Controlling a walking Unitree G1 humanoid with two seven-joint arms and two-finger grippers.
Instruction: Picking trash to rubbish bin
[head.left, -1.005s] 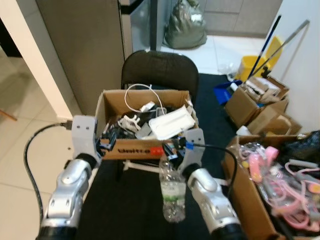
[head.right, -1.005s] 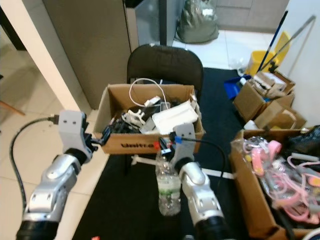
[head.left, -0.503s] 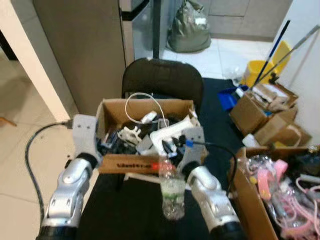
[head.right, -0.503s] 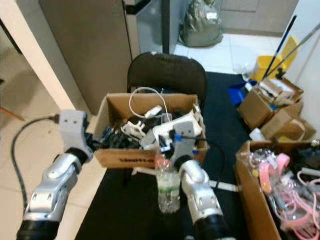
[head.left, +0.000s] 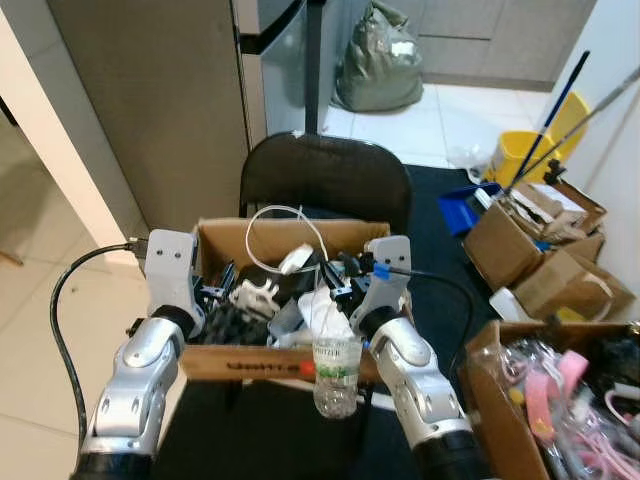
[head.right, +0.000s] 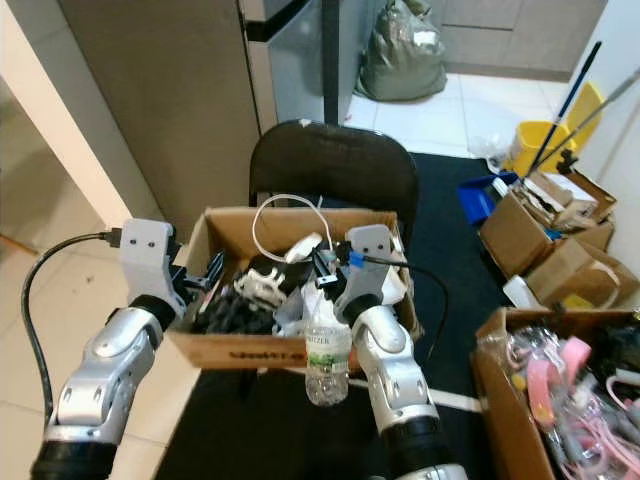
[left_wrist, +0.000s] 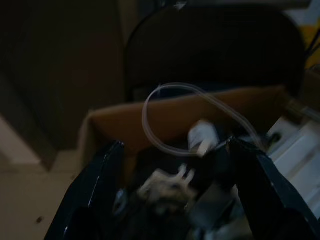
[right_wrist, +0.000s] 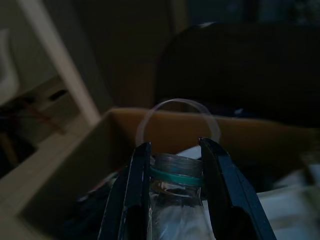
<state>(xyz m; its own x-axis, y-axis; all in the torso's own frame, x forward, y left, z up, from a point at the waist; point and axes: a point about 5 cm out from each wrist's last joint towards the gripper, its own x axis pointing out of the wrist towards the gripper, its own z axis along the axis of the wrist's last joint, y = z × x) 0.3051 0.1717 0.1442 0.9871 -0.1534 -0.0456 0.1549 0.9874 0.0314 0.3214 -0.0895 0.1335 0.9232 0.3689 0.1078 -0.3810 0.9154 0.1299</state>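
The right gripper (right_wrist: 172, 165) is clamped on the neck of a clear plastic bottle (head.left: 335, 360), which hangs upright at the front edge of a cardboard box (head.left: 260, 360) full of white cables and dark clutter. The bottle's white label carries green print too small to read; dark lettering on the box front is likewise illegible. The left gripper (left_wrist: 175, 170) hovers over the box's left side, its fingers spread apart and holding nothing. A black chair (head.left: 325, 175) stands behind the box, and a grey rubbish bag (head.left: 378, 55) sits farther back.
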